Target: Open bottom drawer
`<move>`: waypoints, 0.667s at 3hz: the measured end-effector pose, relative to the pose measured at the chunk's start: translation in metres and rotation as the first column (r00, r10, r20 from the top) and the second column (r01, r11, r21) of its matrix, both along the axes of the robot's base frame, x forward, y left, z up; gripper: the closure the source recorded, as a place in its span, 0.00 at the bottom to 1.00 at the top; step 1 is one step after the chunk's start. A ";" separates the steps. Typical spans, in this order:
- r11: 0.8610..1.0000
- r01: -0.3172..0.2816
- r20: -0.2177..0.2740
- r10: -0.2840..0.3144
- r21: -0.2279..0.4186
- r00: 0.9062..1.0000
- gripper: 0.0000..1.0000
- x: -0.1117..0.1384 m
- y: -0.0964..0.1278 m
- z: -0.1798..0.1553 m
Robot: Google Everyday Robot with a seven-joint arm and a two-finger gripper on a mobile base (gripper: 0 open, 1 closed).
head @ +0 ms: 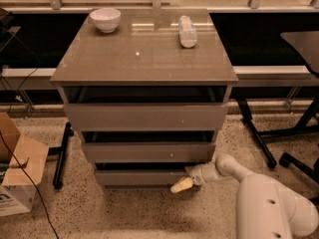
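At the foot of the grey-brown three-drawer cabinet (144, 59), just above the speckled terrazzo floor (129, 215), sits the drawer (142, 178). It is a plain, flat, grey-brown front with no handle, narrower and shorter than the two fronts stacked above it. A dark band of shadow runs along its top edge, under the middle front (147, 152), much like the gaps above the other two. Whether it has been pulled out at all cannot be told from this angle.

The white robot arm (234, 171) comes in low from the lower right. Its bulky rounded shell fills that corner, and a slimmer forearm reaches left, close to the floor, towards the cabinet. The gripper (185, 179) is at the right end of the drawer, against or just in front of its face, with a pale yellowish tip pointing down and left across the drawer's lower right part. Whether the gripper is open or closed cannot be told.

On the glossy cabinet top, a white ceramic bowl (105, 19) stands near the back left corner. A white plastic bottle (187, 24) lies on its side near the back right, well apart from the bowl. An open brown cardboard box (20, 176) rests on the floor to the left of the cabinet.
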State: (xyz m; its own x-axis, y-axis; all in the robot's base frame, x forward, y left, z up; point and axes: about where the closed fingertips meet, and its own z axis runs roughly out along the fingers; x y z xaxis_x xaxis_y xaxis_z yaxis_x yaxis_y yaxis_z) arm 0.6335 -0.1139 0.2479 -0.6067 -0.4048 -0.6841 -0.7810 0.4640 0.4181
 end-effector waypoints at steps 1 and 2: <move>1.000 -0.002 -0.009 0.002 0.007 1.000 0.00 0.006 0.002 -0.007; 1.000 -0.015 -0.029 0.015 0.013 0.999 0.00 0.004 0.009 -0.008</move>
State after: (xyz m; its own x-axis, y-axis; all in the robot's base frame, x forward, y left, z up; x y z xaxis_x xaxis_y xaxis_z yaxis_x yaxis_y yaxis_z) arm 0.6371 -0.1053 0.2399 -0.6207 -0.4052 -0.6713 -0.7750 0.4467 0.4469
